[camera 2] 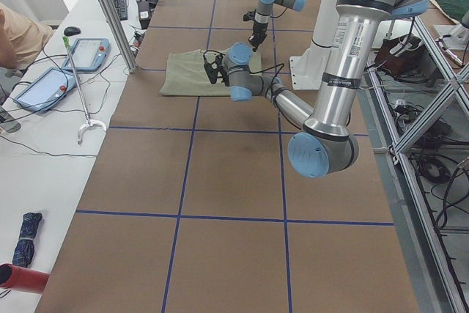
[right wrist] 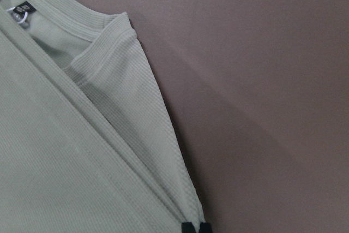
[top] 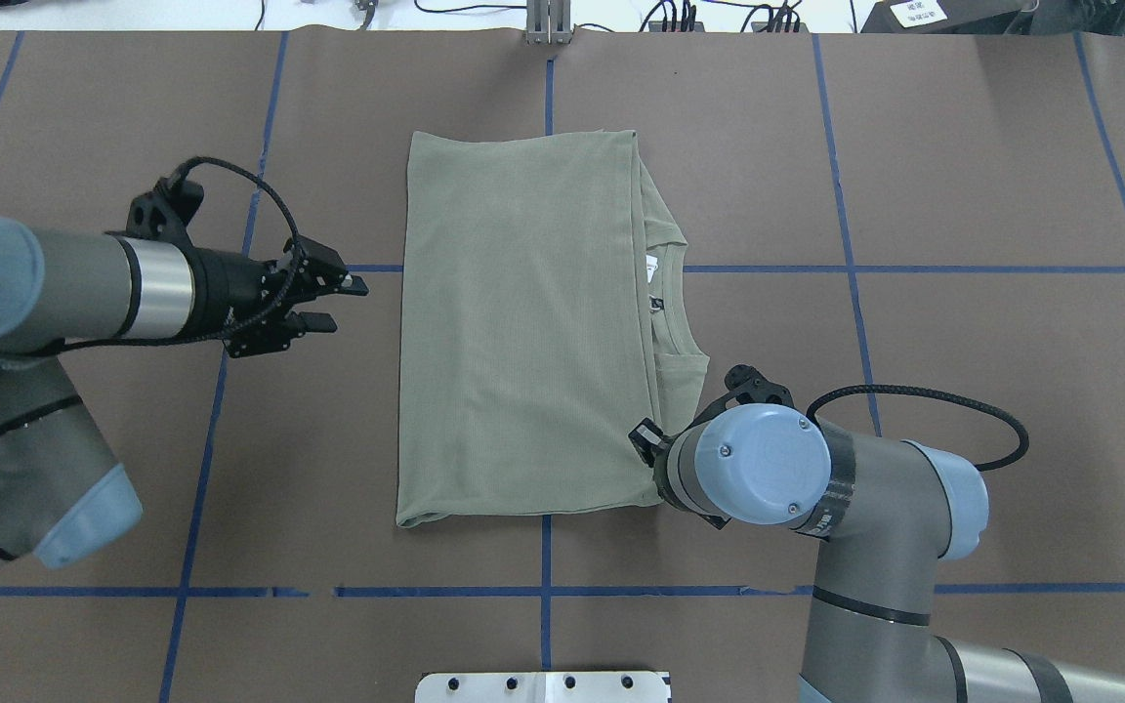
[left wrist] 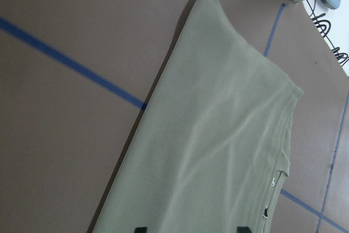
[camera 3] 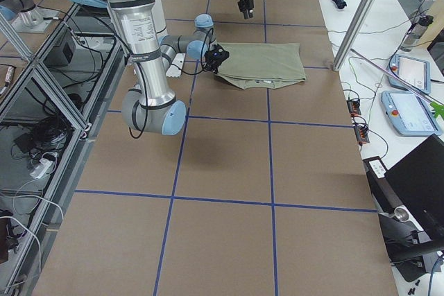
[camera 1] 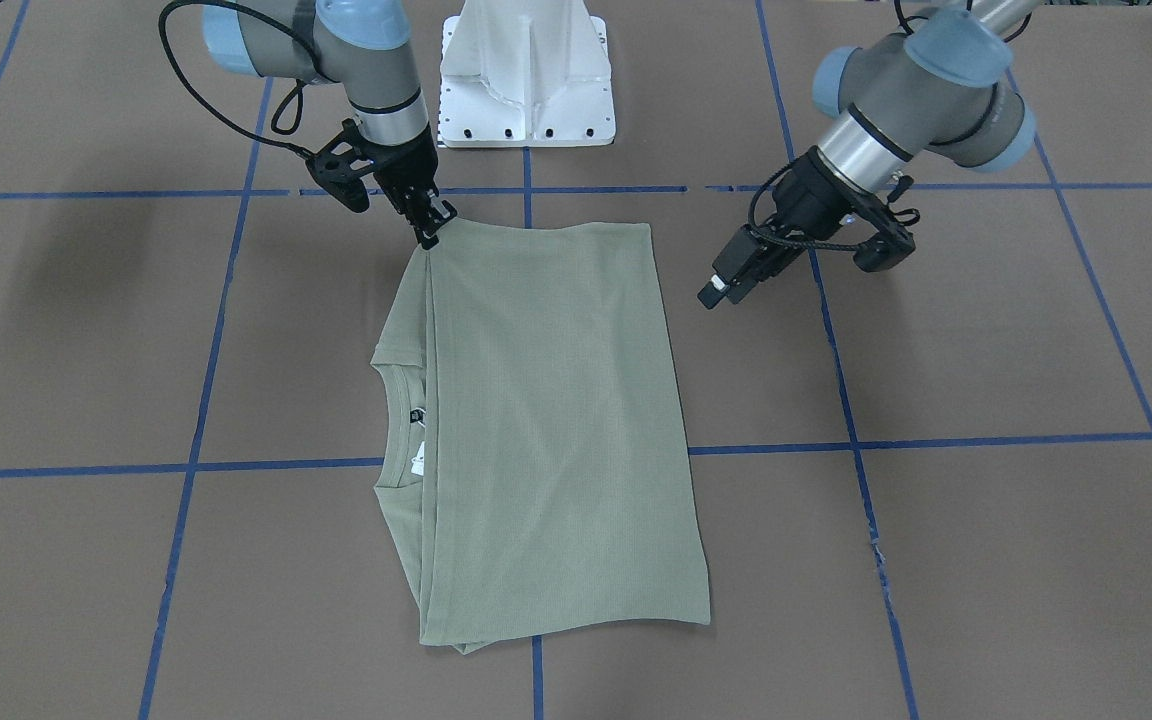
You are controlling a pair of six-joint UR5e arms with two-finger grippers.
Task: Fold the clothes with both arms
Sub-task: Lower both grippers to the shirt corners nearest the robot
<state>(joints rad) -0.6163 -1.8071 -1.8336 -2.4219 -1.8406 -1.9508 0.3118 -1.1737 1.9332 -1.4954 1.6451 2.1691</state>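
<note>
The sage-green shirt lies folded into a long rectangle in the middle of the table, and it also shows in the overhead view. Its round collar and white tag peek out along one long side. My right gripper is down at the shirt's corner nearest the robot on the collar side. In the right wrist view its fingertips stand close together on the fabric edge. My left gripper is open and empty, hovering beside the opposite long edge, apart from the cloth.
The white pedestal base stands at the robot's side of the table. Blue tape lines cross the brown surface. A side bench with tablets and cables runs along the operators' side, and a metal post stands near the shirt.
</note>
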